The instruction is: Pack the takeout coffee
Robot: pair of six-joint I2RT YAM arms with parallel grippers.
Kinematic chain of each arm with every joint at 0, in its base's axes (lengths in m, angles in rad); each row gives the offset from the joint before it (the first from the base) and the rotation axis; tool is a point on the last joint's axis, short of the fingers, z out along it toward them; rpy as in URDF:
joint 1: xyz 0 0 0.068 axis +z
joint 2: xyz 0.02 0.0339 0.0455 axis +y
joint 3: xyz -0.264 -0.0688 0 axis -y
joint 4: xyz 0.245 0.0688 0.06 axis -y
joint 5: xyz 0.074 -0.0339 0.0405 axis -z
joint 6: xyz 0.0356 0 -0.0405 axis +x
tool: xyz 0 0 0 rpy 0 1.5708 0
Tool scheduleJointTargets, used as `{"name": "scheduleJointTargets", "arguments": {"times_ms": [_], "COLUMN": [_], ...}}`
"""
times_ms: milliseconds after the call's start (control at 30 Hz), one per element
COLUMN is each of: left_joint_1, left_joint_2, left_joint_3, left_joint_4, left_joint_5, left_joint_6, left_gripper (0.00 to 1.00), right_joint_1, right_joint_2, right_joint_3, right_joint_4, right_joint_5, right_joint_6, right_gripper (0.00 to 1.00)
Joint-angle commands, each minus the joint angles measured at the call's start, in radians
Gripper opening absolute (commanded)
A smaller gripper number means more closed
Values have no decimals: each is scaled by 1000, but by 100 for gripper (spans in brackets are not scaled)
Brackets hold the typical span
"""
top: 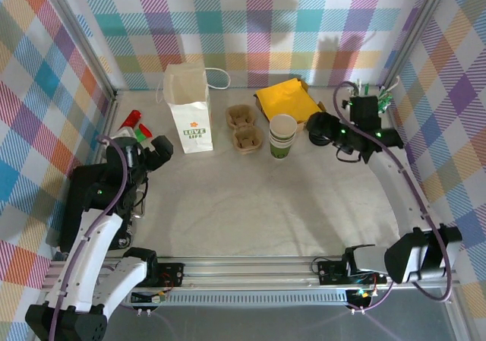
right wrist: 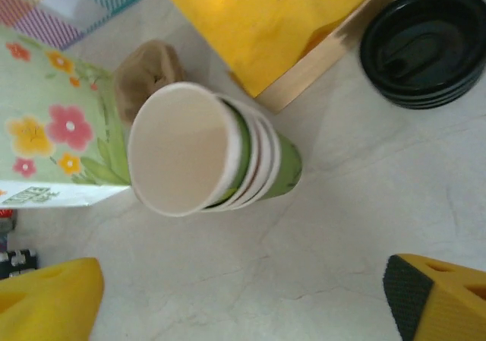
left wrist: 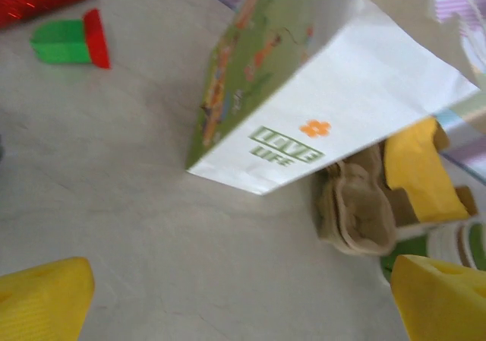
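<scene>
a stack of cream-and-green paper cups stands open-topped on the tabletop just ahead of the right claw, whose fingers are spread wide and touch nothing. black lids lie further ahead, off to one side. the left claw, also spread, faces the white paper bag.

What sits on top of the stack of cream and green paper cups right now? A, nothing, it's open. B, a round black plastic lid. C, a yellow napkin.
A: the stack of cream and green paper cups shows a bare open mouth, and the round black plastic lids lie apart beside it.
</scene>
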Motion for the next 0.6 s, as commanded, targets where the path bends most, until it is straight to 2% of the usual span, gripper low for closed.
{"name": "scheduleJointTargets", "arguments": {"times_ms": [0,200,567], "left_joint_1": [-7,-7,-7], "left_joint_2": [-23,-53,-56], "left_joint_3": [30,41,48], "left_joint_4": [-18,-38,-44], "left_joint_5": [158,193,225], "left_joint_6": [23,62,83], "left_gripper": [100,100,100], "right_joint_1": [54,114,119], "right_joint_2": [87,263,407], "right_joint_3": [103,283,363], "right_joint_4": [-95,-193,-214], "right_joint_5": [66,174,196], "right_joint_6": [10,4,-6], "right_gripper": [88,76,49]}}
